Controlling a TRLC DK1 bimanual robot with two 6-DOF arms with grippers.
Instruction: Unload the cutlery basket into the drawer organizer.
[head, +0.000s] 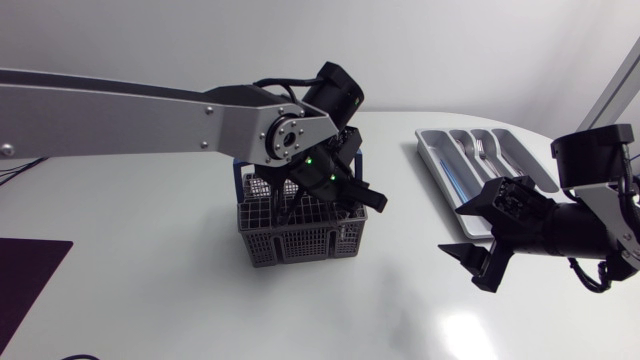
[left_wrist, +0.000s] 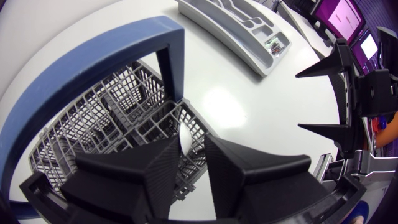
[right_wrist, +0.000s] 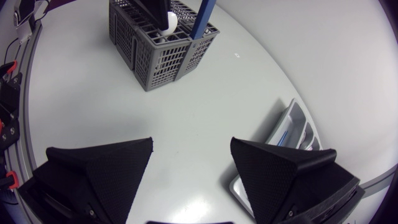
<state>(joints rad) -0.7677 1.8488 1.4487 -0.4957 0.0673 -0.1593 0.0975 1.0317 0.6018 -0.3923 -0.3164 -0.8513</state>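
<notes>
Your left gripper (left_wrist: 193, 142) hangs with its tips down in the cutlery basket (head: 297, 240), the two fingers drawn close with only a slim gap between them. Basket mesh shows through that gap, so it is released and grasping nothing you can see. The basket is grey wire-grid plastic with a blue handle (left_wrist: 166, 59) arching over it. It stands upright near the middle of the table (head: 150, 290), and from above your left arm covers much of its top, but a white rounded object can be made out inside.

Your right gripper (right_wrist: 191, 143) is spread wide and empty. It hovers above bare tabletop, well apart from the basket and just beside the drawer organizer (head: 430, 148).

The organizer is a grey tray with long compartments, lying flat toward the table's far right. A fork (head: 480, 150) lies in one middle compartment, and another slim piece lies in the next one, too small to name.

The surface is white and glossy, with soft glare patches. A dark panel (head: 25, 275) sits at its left edge.
</notes>
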